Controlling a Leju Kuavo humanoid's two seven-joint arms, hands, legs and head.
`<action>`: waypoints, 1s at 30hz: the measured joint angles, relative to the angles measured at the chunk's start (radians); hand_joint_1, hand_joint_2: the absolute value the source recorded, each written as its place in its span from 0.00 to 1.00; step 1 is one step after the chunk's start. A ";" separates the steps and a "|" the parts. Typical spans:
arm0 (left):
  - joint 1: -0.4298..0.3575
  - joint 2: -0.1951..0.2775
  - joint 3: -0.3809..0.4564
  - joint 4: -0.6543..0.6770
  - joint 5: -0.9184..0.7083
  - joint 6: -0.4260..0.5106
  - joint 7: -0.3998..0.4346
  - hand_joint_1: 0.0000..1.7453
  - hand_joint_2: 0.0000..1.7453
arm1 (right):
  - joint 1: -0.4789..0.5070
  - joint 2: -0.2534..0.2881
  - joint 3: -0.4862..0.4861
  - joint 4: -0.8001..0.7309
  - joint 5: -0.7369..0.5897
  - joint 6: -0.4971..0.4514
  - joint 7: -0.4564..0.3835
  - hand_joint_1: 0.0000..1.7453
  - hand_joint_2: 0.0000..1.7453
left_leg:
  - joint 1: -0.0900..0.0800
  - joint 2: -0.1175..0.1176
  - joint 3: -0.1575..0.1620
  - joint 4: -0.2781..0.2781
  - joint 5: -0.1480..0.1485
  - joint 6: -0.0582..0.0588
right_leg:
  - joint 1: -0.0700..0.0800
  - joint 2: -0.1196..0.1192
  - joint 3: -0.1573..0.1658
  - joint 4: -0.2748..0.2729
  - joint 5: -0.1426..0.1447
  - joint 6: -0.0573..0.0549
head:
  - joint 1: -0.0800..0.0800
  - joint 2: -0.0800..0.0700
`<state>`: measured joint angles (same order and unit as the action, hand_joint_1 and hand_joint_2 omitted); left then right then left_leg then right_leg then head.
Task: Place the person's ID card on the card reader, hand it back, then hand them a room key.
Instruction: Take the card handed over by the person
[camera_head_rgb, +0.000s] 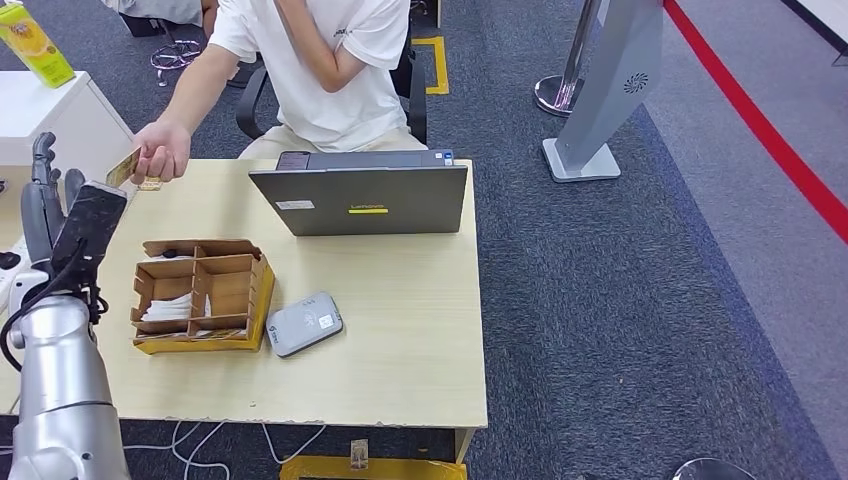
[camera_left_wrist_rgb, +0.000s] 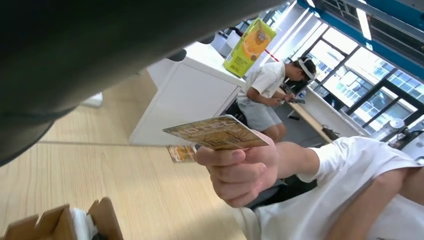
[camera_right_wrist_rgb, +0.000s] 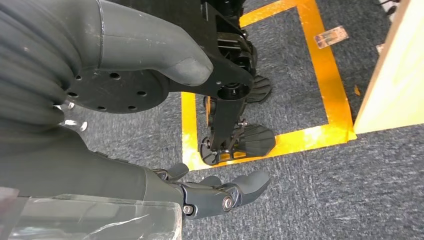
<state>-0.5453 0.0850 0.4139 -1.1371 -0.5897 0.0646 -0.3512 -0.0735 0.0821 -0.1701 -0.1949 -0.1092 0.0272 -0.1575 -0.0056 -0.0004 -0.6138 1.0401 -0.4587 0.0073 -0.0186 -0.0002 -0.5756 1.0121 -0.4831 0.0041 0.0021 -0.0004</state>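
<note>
A person seated behind the table holds out a tan ID card (camera_head_rgb: 123, 167) (camera_left_wrist_rgb: 217, 132) in one hand (camera_head_rgb: 162, 150) over the table's far left corner. My left hand (camera_head_rgb: 45, 195) is raised just left of and below the card, fingers upright and apart, holding nothing and not touching it. The grey card reader (camera_head_rgb: 304, 323) lies flat on the table to the right of the cardboard box (camera_head_rgb: 257, 290), whose compartments hold white cards (camera_head_rgb: 168, 308). My right hand (camera_right_wrist_rgb: 220, 192) hangs by my side above the floor, with nothing in it.
An open grey laptop (camera_head_rgb: 360, 198) stands at the table's far edge in front of the person. A small card (camera_head_rgb: 150, 184) (camera_left_wrist_rgb: 181, 152) lies on the table under the person's hand. A white cabinet (camera_head_rgb: 55, 115) with a green carton (camera_head_rgb: 35, 42) stands to the left.
</note>
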 joint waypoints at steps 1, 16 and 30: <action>-0.014 0.010 -0.014 0.012 -0.026 0.013 0.009 0.00 1.00 | -0.001 0.001 0.003 0.000 0.003 -0.001 0.003 0.00 1.00 | 0.000 0.000 0.000 0.000 0.000 0.000 | 0.000 0.000 0.000 0.000 0.000 0.000 | 0.000 0.000; -0.234 0.144 -0.196 0.228 -0.385 0.213 0.171 0.00 1.00 | -0.011 0.025 0.040 0.003 0.067 -0.015 0.053 0.00 1.00 | 0.000 0.001 0.000 0.000 0.001 -0.001 | 0.000 0.001 0.000 0.001 0.000 0.000 | 0.000 0.000; -0.422 0.254 -0.331 0.446 -0.701 0.404 0.327 0.00 1.00 | -0.015 0.045 0.066 0.004 0.127 -0.029 0.100 0.00 1.00 | 0.001 0.001 0.000 0.000 0.001 -0.001 | 0.001 0.002 0.000 0.001 0.000 -0.001 | 0.000 0.000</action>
<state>-0.9674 0.3388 0.0829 -0.6908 -1.2908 0.4684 -0.0243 -0.0889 0.1269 -0.1042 -0.1907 0.0177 -0.0020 -0.0573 -0.0046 0.0004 -0.6140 1.0400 -0.4579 0.0062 -0.0173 0.0014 -0.5759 1.0135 -0.4827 0.0035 0.0018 -0.0004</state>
